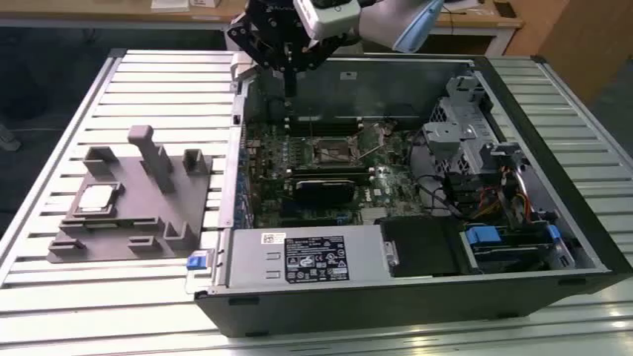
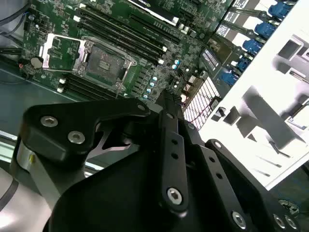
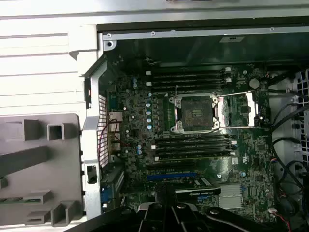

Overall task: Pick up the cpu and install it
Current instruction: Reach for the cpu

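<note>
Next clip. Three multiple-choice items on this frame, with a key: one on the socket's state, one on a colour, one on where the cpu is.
1. The socket is: A open and empty; B closed over a chip; C under a cooler.
2. The motherboard is: A blue; B red; C green.
3. The cpu lies: A in the socket; B on the grey fixture; C on the motherboard.
Key: A, its frame lies swung open beside a bare dark centre; C, the board shows green in both wrist views; B, the silver chip sits on the fixture in the exterior view.
</note>
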Available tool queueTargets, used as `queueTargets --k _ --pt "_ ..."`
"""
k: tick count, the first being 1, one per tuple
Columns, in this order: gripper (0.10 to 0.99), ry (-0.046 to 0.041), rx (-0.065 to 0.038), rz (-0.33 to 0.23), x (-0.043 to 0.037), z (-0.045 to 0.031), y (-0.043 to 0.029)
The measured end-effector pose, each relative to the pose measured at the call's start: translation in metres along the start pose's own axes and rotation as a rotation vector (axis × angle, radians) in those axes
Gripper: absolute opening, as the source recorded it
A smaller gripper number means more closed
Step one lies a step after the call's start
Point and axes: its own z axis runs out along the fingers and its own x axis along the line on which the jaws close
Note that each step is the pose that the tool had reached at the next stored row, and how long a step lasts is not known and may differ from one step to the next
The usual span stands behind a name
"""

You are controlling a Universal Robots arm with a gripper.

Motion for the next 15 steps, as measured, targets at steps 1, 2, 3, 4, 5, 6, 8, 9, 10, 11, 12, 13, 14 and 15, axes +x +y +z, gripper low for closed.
queueTargets --k 1,2,3,4,5,6,8,9,10,11,12,13,14,15 --pt "0.106 0.0 0.0 0.0 0.0 0.0 0.0" --pt "0.106 0.0 0.0 0.0 0.0 0.0 0.0" --pt "0.106 0.0 0.0 0.0 0.0 0.0 0.0" --pt "0.106 0.0 0.0 0.0 0.0 0.0 0.0" --pt "0.106 0.0 0.0 0.0 0.0 0.0 0.0" --pt "0.106 0.0 0.0 0.0 0.0 0.0 0.0" --pt "0.106 0.0 0.0 0.0 0.0002 0.0 0.0" --pt "0.106 -0.0001 0.0 0.0 0.0004 0.0 0.0" --pt "0.106 -0.0001 0.0 0.0 0.0008 0.0 -0.0001" --pt "0.106 0.0 0.0 0.0 0.0009 -0.0001 -0.0001" --pt "0.106 0.0 0.0 0.0 0.0014 0.0 -0.0001" --pt "0.106 -0.0001 0.0 0.0 0.0021 0.0 -0.0002" --pt "0.106 0.0 0.0 0.0 0.003 -0.0001 -0.0003" --pt "0.106 0.0 0.0 0.0 0.0043 -0.0002 -0.0003"
